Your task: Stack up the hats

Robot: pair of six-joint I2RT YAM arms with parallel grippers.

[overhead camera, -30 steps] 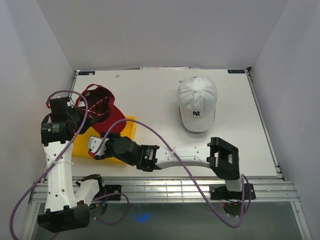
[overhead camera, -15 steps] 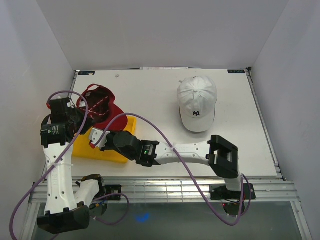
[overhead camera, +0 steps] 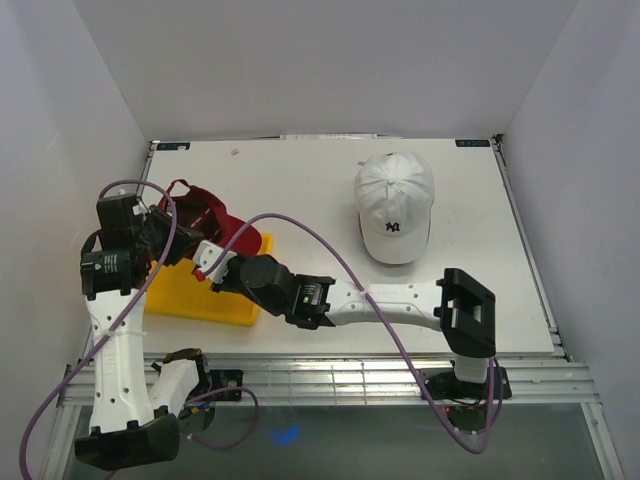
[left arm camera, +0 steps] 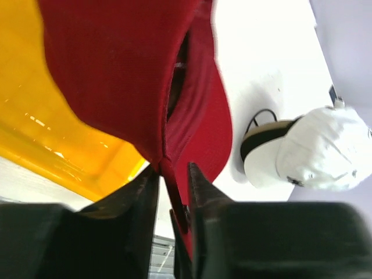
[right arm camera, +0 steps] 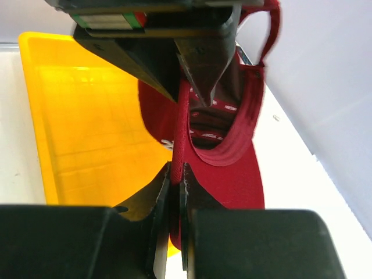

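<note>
A red hat point(overhead camera: 205, 212) hangs over the far edge of a yellow tray point(overhead camera: 190, 298) at the table's left. My right gripper point(overhead camera: 212, 256) is shut on the red hat point(right arm camera: 224, 145); its jaws point(right arm camera: 176, 174) pinch the rim. My left gripper point(overhead camera: 176, 236) stands open, its fingers point(left arm camera: 172, 174) loosely either side of the red hat's point(left arm camera: 128, 70) edge. It also shows in the right wrist view as the left gripper point(right arm camera: 189, 96) at the hat's far side. A white hat point(overhead camera: 394, 205) with an NY logo sits crown up at the back right.
The yellow tray point(right arm camera: 81, 116) lies under both grippers. White walls close in the table's left, back and right sides. The white hat point(left arm camera: 314, 151) lies to the right of the red one.
My right gripper has shut on the red hat's rim and shifted toward the back. My left gripper's jaws have come apart from their grip on the hat.
</note>
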